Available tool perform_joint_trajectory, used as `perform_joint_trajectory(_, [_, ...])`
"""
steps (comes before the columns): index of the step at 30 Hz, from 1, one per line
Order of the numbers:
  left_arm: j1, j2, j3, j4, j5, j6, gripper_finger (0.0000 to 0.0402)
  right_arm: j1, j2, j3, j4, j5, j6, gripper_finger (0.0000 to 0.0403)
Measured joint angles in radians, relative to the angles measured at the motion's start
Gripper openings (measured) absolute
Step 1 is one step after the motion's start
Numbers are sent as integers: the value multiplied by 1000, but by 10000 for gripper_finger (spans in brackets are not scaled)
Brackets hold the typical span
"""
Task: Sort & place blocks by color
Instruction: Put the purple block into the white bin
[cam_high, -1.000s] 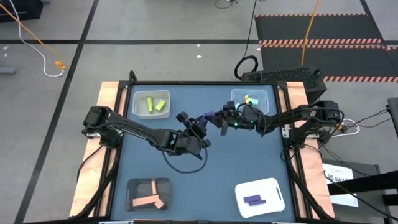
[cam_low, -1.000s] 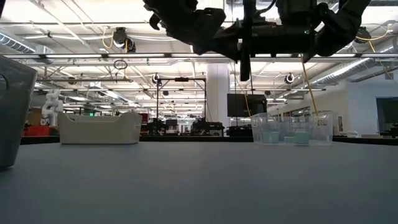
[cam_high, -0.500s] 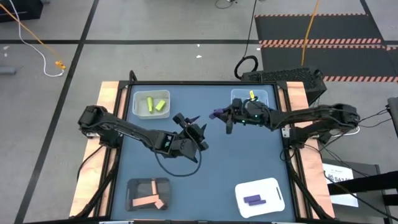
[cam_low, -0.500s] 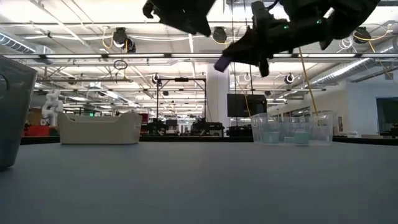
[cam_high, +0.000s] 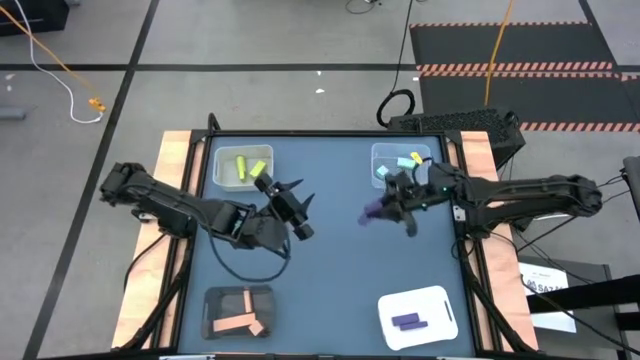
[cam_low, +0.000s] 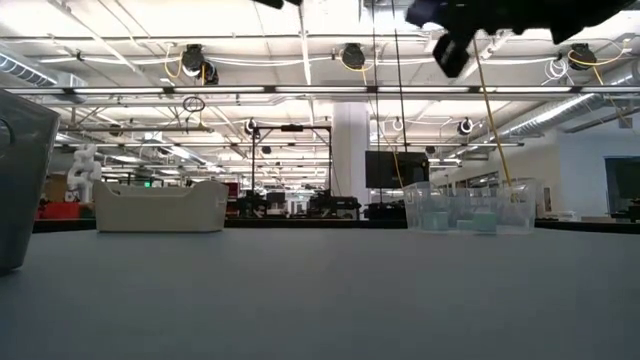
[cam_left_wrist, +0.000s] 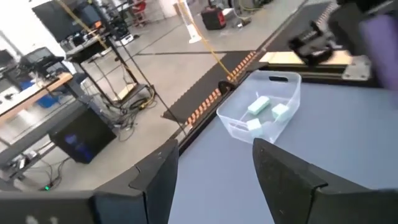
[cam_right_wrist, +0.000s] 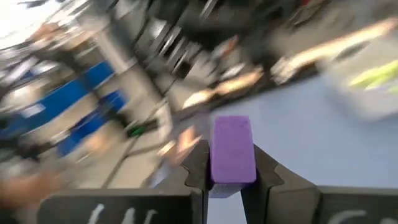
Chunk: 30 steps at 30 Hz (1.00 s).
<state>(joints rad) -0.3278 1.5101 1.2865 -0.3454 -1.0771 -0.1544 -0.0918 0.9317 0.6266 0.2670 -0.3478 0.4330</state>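
Left gripper (cam_high: 291, 196): mine, open and empty, raised near the yellow-green tray (cam_high: 243, 166).
Right gripper (cam_high: 378, 211): mine, clamped on the purple block (cam_right_wrist: 232, 149), mid-table, aloft.
Next: carry level to the white tray (cam_high: 440, 300); lower before releasing.

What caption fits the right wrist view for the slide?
Right gripper shut on a purple block, held up above the blue table.
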Motion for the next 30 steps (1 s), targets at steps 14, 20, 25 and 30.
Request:
perform_joint_trajectory(14, [-64,-87,0,-252,13,-202,209,454,-32,-66,-210,-118,435,45])
perform_joint_trajectory(20, [-64,-86,0,-314,42,-257,209,611,-30,-93,-210,-77,577,44])
perform_joint_trajectory(25, [-60,-86,0,-314,88,-324,209,682,-16,-134,-204,-19,703,45])
perform_joint_trajectory(30, [-60,-110,0,-333,89,-345,209,720,30,-174,-97,-14,781,62])
